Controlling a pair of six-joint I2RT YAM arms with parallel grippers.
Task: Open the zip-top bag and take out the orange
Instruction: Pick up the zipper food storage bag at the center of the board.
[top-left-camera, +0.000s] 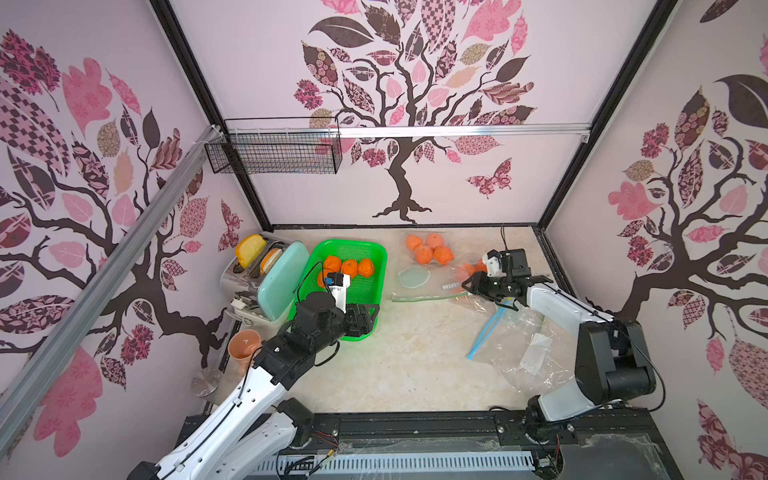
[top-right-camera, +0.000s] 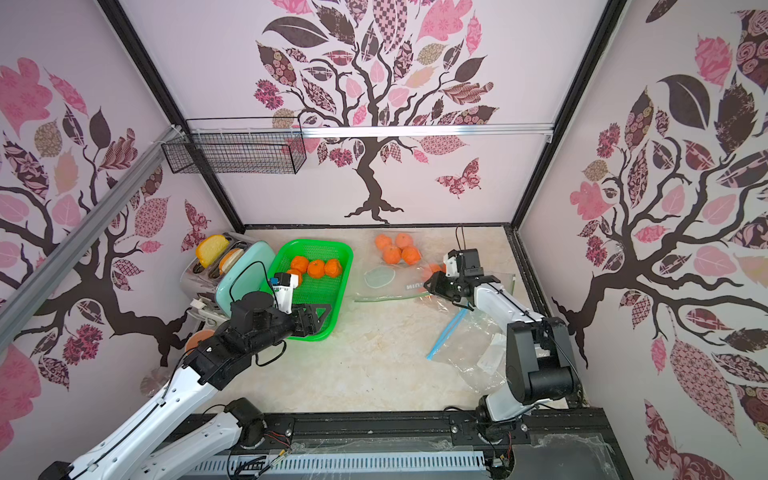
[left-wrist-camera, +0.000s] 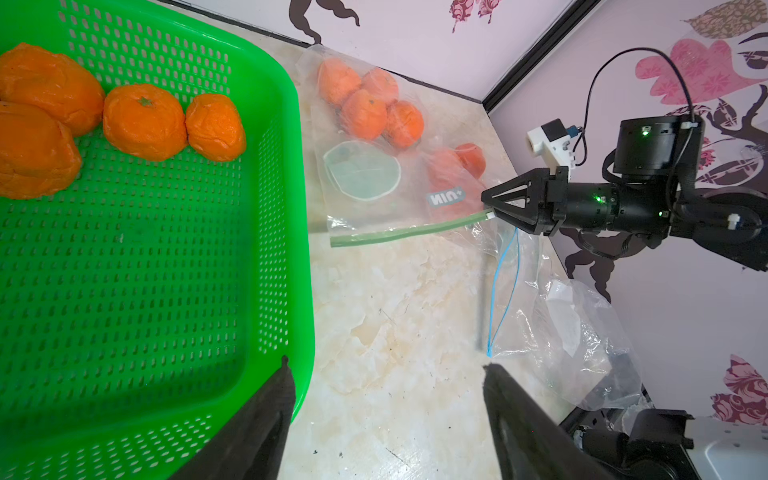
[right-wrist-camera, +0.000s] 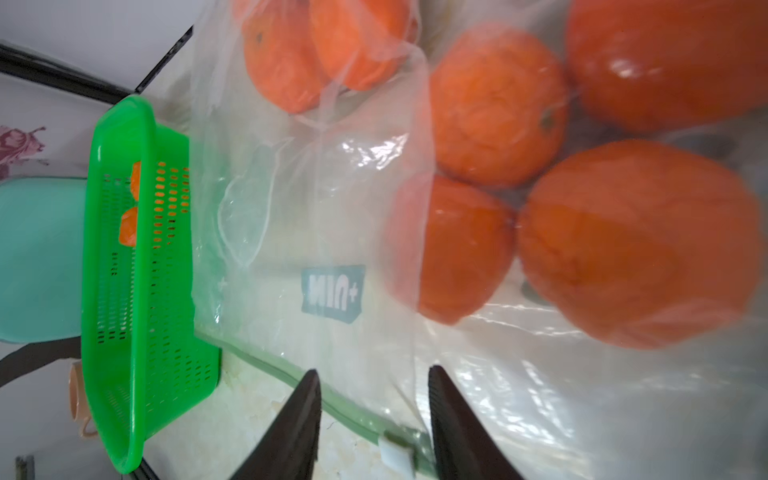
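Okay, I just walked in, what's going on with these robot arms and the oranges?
The right claw sits at the white slider on the green zip of the zip-top bag, jaws either side of it, not yet clamped. The bag looks zipped, with oranges inside. The left claw hangs open at the corner of the green basket, which holds four loose oranges.

Ten oranges (top-left-camera: 350, 268), one basket (top-left-camera: 363, 296), one toaster (top-left-camera: 277, 283)

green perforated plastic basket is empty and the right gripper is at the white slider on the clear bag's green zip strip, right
No: the green perforated plastic basket holds loose oranges, as the left wrist view shows. The right gripper is at the white slider on the clear bag's green zip strip.
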